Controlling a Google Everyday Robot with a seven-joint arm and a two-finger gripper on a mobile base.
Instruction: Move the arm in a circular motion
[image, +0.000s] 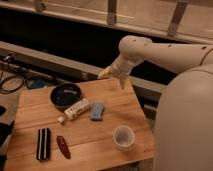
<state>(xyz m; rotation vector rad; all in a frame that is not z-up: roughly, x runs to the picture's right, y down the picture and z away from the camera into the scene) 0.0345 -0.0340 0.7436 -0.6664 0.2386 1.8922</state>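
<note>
Containers:
- Black bowl (65, 95), round, sits toward the far-left corner of the wooden desk (120, 107), a little in from the far edge. A small pale pinkish item lies inside it; cannot tell what it is.
- White cup (123, 137), upright with its mouth up, stands near the front-right corner. Its inside looks plain white.

Other items on the desk:
- White packet (77, 108) lies on its side just beside the bowl, on the bowl's front-right.
- Blue sponge (97, 111) lies just right of the packet, near the desk centre.
- Small white bit (61, 120) lies at the packet's left end.
- Black-and-white striped block (43, 143) lies near the front-left corner.
- Red item (63, 146), long and narrow, lies just right of the striped block.

Arm pose:
- The arm (167, 52) comes in from the right, above the rounded white robot body (186, 122).
- Upper segment runs roughly level to a rounded joint above the far-right corner, then bends down and left, tapering.
- The gripper (114, 75) hangs over the far edge of the desk, toward the far-right corner. It is well apart from the bowl and the cup and holds nothing visible. Released or clenched: released.

Off the desk: dark cables (12, 83) lie beyond the left edge.
</note>
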